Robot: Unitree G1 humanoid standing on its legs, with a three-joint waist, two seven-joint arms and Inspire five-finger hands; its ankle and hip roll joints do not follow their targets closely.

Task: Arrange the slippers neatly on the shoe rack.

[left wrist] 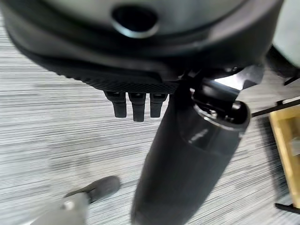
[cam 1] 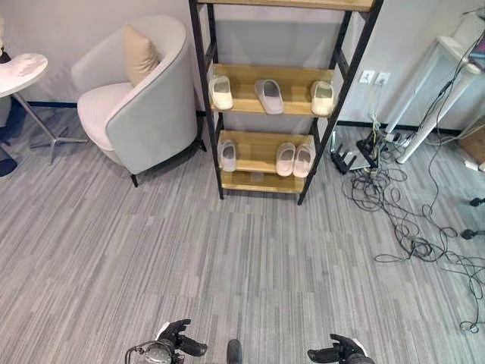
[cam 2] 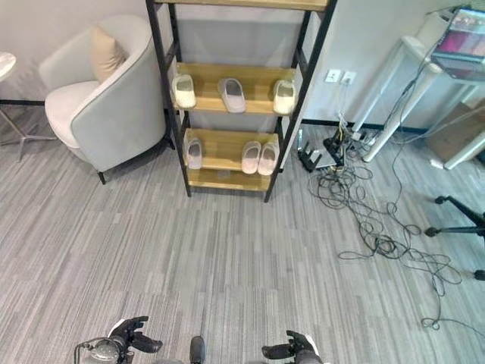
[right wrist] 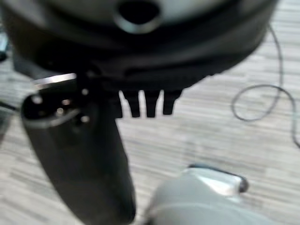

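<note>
- The rack [cam 1: 282,98] stands at 12 o'clock across the floor [cam 1: 227,250], well apart from both hands.
- Upper shelf: a cream slipper [cam 1: 221,92] at the left, a grey slipper [cam 1: 268,96] in the middle, tilted, and another cream slipper [cam 1: 322,98] at the right.
- Lower shelf: one pale slipper [cam 1: 227,155] at the left; a pink pair [cam 1: 295,160] side by side at the right.
- The left robot hand [cam 1: 178,339] shows at 7 o'clock, fingers loosely spread, empty.
- The right robot hand [cam 1: 341,351] shows at 5 o'clock, fingers relaxed, empty.
- An armchair [cam 1: 136,95] sits at 10 o'clock beside the rack.
</note>
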